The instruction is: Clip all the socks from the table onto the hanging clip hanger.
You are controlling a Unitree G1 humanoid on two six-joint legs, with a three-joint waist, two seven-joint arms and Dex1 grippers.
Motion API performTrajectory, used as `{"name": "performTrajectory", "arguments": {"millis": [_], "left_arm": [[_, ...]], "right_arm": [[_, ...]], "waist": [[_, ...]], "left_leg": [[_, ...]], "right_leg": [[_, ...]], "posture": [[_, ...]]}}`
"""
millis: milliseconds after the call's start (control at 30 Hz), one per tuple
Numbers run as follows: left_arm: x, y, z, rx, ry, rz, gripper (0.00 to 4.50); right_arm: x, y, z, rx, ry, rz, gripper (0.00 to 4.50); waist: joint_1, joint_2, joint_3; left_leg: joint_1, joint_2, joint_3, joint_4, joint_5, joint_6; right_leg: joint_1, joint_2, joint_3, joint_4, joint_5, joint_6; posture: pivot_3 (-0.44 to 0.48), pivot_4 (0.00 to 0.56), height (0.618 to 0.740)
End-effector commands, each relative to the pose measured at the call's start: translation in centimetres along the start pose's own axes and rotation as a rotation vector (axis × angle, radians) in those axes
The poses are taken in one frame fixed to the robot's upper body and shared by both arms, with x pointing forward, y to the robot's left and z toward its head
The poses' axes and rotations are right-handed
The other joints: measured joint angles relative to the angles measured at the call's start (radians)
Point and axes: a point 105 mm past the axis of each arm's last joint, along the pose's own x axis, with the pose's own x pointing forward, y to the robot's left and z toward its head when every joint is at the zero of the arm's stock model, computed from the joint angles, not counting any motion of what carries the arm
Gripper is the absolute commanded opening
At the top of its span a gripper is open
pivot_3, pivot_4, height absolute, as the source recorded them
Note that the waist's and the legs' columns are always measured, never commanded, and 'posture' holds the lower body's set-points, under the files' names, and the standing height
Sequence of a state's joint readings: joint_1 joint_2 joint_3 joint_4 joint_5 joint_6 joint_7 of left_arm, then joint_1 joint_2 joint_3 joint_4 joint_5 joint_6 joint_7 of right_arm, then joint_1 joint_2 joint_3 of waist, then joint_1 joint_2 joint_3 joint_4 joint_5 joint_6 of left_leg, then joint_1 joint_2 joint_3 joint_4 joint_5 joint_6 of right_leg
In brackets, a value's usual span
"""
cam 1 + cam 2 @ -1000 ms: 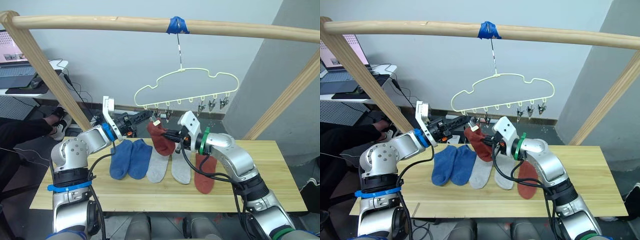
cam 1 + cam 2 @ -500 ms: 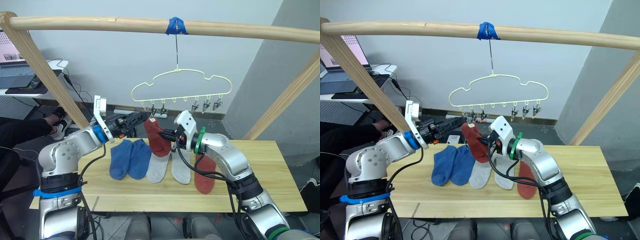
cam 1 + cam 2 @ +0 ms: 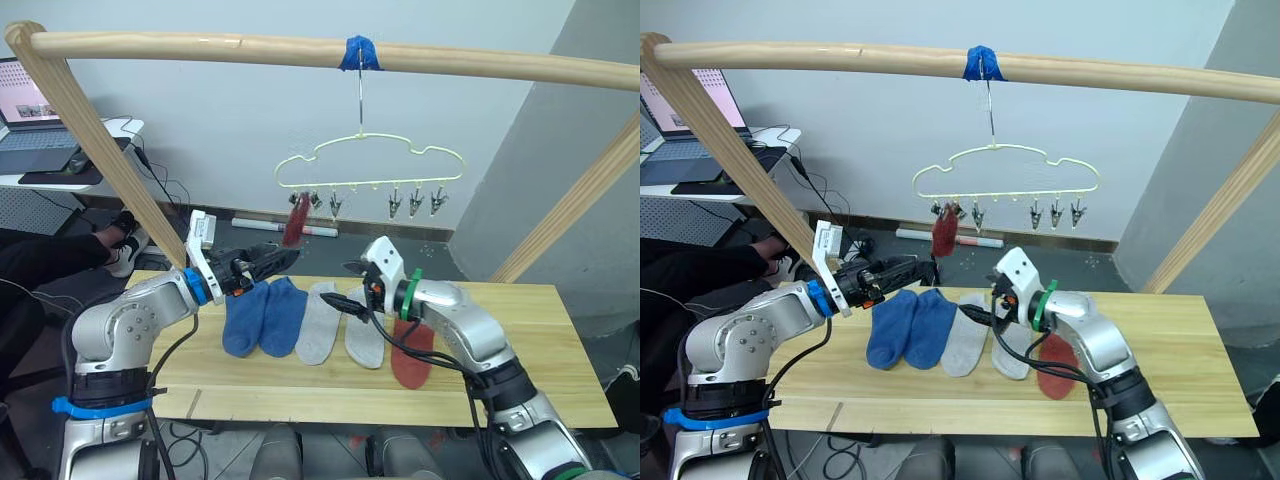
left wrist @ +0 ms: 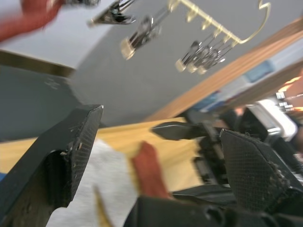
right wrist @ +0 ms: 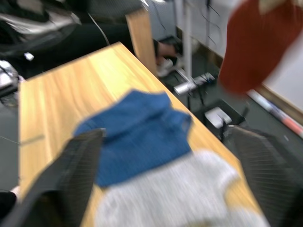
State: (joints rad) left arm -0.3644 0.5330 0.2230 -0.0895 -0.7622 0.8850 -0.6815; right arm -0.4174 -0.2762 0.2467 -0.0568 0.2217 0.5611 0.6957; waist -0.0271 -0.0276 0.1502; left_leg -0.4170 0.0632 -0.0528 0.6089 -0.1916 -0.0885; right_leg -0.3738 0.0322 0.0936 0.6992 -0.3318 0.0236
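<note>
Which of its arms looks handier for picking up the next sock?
Probably the right. Its open right claw hovers just above the grey socks, beside the red sock on the table. The open left claw sits over the blue socks, so it could serve too.

A thick pale wooden pole (image 3: 300, 48) with a band of blue tape (image 3: 359, 52) spans the top, propped on slanted wooden posts (image 3: 95, 140). Behind it stand a light grey wall (image 3: 220, 130) and a darker grey floor. Below the pole's left end, an open laptop (image 3: 28, 110) sits on a white desk (image 3: 60, 175) with trailing black cables (image 3: 160, 185).
</note>
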Motion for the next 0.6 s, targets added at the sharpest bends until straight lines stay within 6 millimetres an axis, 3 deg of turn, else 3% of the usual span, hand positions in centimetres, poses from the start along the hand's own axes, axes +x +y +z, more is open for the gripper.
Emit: {"name": "performTrajectory", "arguments": {"millis": [33,233,333,467,600], "left_arm": [[0.9,-1.0,0.3,0.144,-0.036,0.0,4.5],[2.0,0.0,0.6,0.287,-0.147,0.096,4.5],[2.7,0.5,1.6,0.389,-0.25,0.185,3.98],[4.3,-0.3,1.4,0.424,-0.303,0.203,2.87],[5.3,-0.8,1.5,0.444,-0.34,0.215,2.87]], "right_arm": [[-2.3,-0.5,2.2,-0.043,-0.071,-0.043,4.48],[-5.0,-1.2,3.5,-0.052,-0.108,-0.113,4.48],[-6.2,-1.3,4.8,-0.084,-0.142,-0.138,4.5],[-6.8,-0.6,6.1,-0.095,-0.186,-0.132,4.5],[-7.3,-0.5,6.6,-0.086,-0.229,-0.141,4.5]], "waist": [[0.0,0.0,0.0],[-0.001,0.0,0.0],[-0.002,0.0,0.0],[-0.002,-0.001,-0.001],[-0.004,-0.001,-0.001]], "left_leg": [[0.0,0.0,0.0,0.0,0.0,0.0],[0.0,0.0,0.0,0.0,0.0,0.0],[0.0,0.0,0.002,0.001,0.0,0.0],[0.0,0.0,0.002,0.001,0.0,0.0],[0.0,-0.001,0.002,0.001,0.0,0.0]], "right_leg": [[0.0,0.0,0.0,0.0,0.0,0.0],[0.0,0.0,0.001,0.0,0.0,0.0],[0.0,0.0,0.002,0.0,0.0,0.0],[0.0,0.0,0.002,0.0,0.0,0.001],[0.001,0.0,0.002,0.0,0.001,0.001]], "posture": [[0.05,0.087,0.74],[0.033,0.092,0.74],[0.011,0.096,0.74],[0.006,0.096,0.74],[-0.006,0.098,0.74]]}}
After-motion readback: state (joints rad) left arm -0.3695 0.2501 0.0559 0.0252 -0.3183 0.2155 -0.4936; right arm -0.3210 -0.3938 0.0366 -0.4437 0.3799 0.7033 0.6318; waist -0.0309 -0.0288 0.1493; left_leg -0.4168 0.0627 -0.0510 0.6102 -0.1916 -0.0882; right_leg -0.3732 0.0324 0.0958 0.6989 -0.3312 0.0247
